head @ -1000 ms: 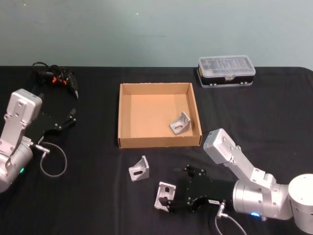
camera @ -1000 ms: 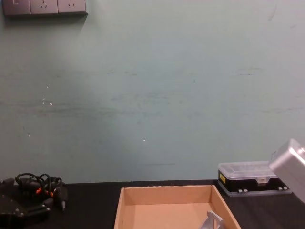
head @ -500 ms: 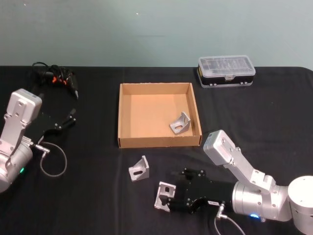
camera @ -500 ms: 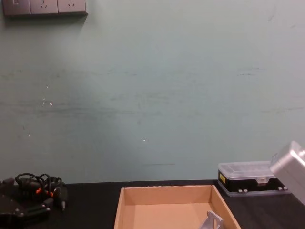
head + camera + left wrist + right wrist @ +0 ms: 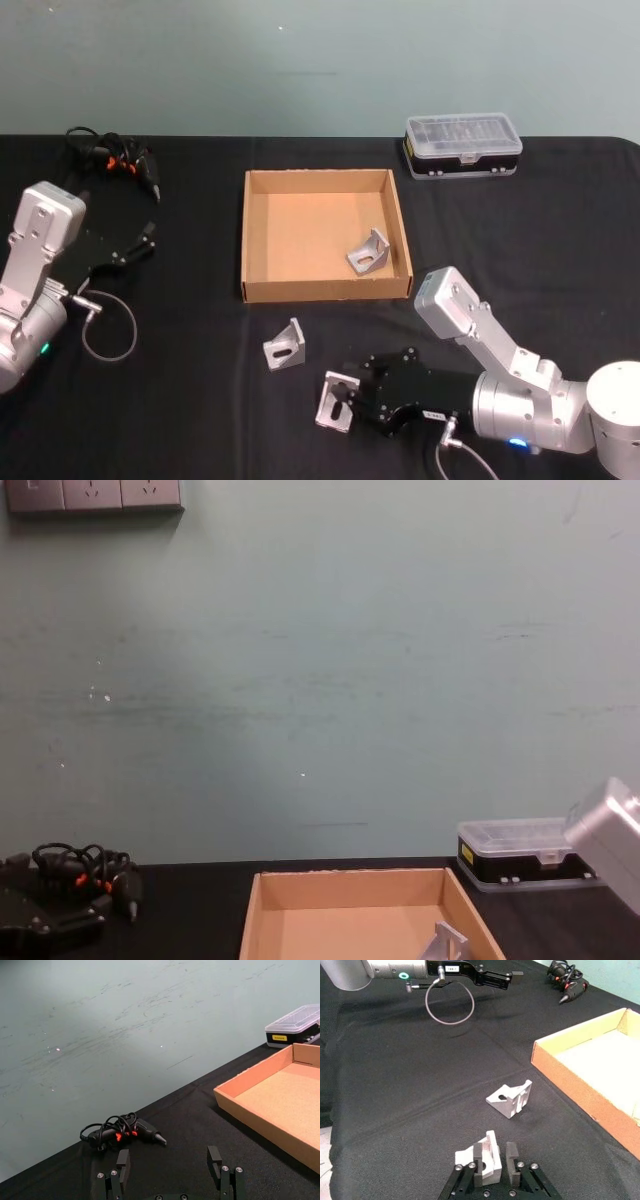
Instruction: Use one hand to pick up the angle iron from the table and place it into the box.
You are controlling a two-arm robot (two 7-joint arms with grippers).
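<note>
We are closing our right hand on the angle iron near the tabletop's front edge; its fingers are sitting narrow on either side of one flange, though we cannot tell whether they are gripping yet. We judge this the grasping step. Next we are needing a firm pinch, a lift, and a carry over the cardboard box's front wall. A second angle iron is lying just beyond, another inside the box. Our left hand is hanging wide near the left edge.

Right gripper low over the table, jaws nearly closed; left gripper parked, jaws apart.
</note>
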